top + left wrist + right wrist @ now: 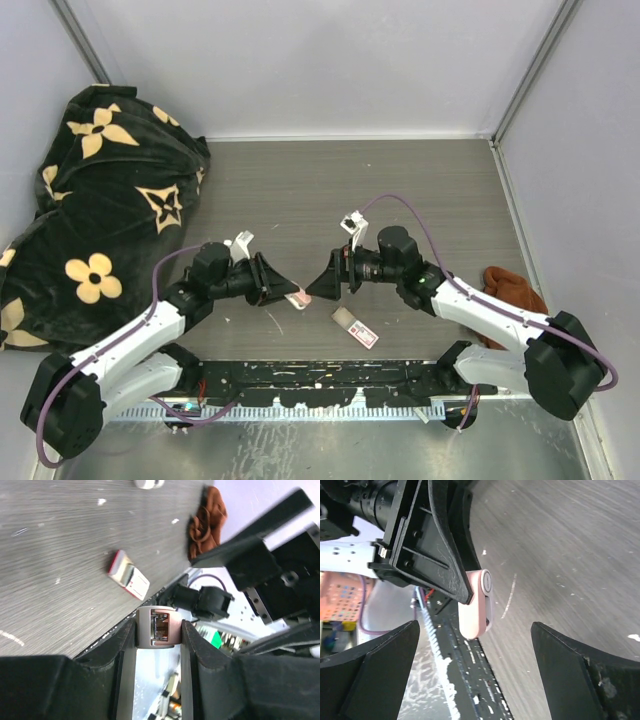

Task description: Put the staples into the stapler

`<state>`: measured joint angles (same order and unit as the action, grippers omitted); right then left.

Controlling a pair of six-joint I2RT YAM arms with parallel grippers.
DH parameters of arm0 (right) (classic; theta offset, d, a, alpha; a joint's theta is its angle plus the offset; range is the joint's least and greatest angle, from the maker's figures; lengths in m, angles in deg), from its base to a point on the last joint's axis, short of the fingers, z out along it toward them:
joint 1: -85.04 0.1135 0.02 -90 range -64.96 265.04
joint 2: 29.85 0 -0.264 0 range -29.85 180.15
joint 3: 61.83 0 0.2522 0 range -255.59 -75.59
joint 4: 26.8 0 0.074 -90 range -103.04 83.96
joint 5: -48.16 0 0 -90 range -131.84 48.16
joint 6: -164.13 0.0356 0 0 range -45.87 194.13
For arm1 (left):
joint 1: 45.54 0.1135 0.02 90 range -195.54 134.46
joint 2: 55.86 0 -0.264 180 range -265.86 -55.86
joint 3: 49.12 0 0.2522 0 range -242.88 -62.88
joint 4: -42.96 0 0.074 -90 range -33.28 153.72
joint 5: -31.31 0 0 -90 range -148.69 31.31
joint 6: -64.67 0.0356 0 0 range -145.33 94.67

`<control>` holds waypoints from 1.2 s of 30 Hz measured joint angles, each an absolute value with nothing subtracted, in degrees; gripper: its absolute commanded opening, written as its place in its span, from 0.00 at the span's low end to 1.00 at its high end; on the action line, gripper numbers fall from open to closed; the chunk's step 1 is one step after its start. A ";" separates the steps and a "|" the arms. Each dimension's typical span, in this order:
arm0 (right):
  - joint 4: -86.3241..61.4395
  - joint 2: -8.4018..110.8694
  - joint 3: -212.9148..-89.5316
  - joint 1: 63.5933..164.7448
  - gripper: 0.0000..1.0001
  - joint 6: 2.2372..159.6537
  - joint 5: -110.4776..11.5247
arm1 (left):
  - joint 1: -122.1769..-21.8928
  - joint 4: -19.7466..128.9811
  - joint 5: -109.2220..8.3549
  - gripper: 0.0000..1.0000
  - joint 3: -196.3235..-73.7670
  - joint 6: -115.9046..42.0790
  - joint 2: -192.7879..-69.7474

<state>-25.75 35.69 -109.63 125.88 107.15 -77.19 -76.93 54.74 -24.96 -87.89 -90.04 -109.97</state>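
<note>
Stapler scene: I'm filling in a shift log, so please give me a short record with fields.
stapler: pale pink, clamped in left claw
right claw: open, facing the stapler, not touching it
staple box: red-and-white, lying on table, untouched by either claw
brown cloth: at table's right edge

Top cam: high, behind near edge, looks down on whole table [300, 190]; far.
Left wrist cam: close, rolled sideways, looks out along left gripper [159, 626] past stapler [156, 635], toward robot's right.
Right wrist cam: close, looks out through right gripper [475, 625], facing left gripper.
Shared: stapler in all three; staple box [355, 327] and cloth [510, 290] in top and left wrist.
</note>
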 measured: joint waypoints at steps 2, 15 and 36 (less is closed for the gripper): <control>-23.45 35.28 -110.00 125.93 0.96 104.24 -75.18 | -76.74 58.00 -28.04 0.00 -87.08 -92.27 -109.27; -20.37 37.07 -110.05 132.61 0.93 97.68 -67.27 | -76.65 67.14 -35.95 0.00 -86.19 -99.99 -108.77; -22.47 51.56 -112.63 144.37 0.95 94.16 -52.23 | -76.65 62.55 -35.54 0.08 -84.28 -96.34 -123.15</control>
